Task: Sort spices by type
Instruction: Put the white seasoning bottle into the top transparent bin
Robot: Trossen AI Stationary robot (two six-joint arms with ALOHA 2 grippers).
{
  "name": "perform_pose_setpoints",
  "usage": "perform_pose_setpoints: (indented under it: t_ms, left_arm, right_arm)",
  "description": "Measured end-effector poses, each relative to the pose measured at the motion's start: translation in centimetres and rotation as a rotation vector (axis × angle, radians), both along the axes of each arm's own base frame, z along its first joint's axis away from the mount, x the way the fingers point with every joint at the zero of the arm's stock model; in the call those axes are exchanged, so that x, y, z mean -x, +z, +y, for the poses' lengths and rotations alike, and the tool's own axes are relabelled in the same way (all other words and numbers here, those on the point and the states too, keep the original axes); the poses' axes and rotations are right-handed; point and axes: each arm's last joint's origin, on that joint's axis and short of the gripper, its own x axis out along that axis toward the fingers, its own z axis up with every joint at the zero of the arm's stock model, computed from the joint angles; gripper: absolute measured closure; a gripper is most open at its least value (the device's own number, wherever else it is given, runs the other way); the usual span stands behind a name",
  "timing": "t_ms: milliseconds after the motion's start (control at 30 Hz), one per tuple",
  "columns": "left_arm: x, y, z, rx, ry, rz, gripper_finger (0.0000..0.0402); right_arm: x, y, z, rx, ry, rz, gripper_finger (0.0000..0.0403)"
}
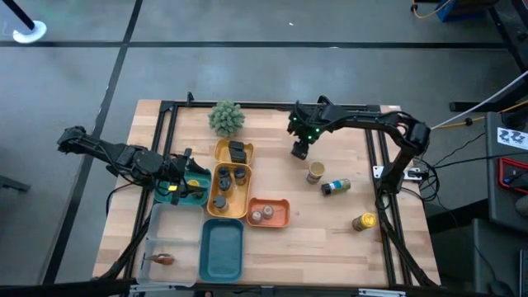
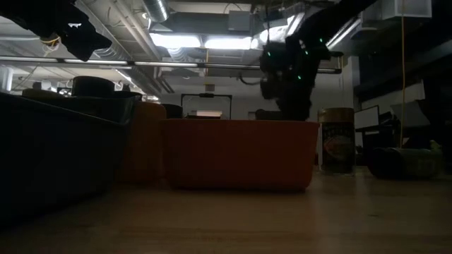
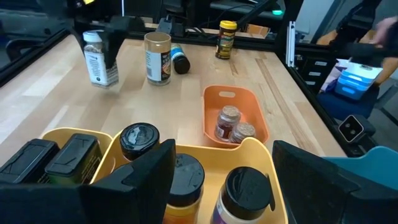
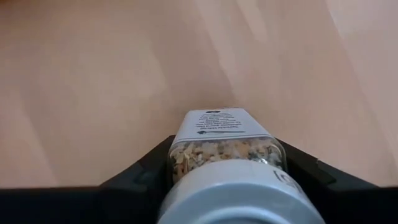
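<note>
The right gripper (image 4: 224, 168) clamps a clear, grey-capped jar (image 4: 222, 146) of pale flakes between its fingers. The left gripper (image 3: 217, 180) hangs open above the green tray (image 3: 249, 149).

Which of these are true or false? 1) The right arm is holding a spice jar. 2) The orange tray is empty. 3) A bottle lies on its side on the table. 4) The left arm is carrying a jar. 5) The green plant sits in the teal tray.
1) True. The right end effector grips a grey-capped spice jar above the table.
2) False. The orange tray holds two small cork-topped jars.
3) True. A dark-capped bottle lies flat on the wood, near an upright jar.
4) False. The left end effector is open and holds nothing, above the green tray.
5) False. The fuzzy green plant stands on the table's far side; the teal tray is at the near edge.
</note>
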Motion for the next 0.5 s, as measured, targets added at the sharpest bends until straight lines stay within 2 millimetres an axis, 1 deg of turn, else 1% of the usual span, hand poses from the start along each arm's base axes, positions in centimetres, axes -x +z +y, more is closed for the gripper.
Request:
perform_pose_setpoints:
  t_ms: [133, 300, 500]
  left_arm:
    - [0.0, 0.0, 0.0, -0.001, 0.002, 0.000, 0.0150]
    - [0.0, 0.0, 0.0, 0.004, 0.004, 0.000, 0.0150]
    - [-0.1, 0.2, 0.0, 0.016, 0.007, -0.016, 0.0150]
  right_arm:
    - [-1.8, 2.2, 1.7, 0.049, 0.055, -0.058, 0.0199]
    - [-3.9, 5.4, 3.9, 0.101, 0.123, -0.146, 0.0200]
    - [-5.9, 9.1, 7.4, 0.136, 0.222, -0.291, 0.0196]
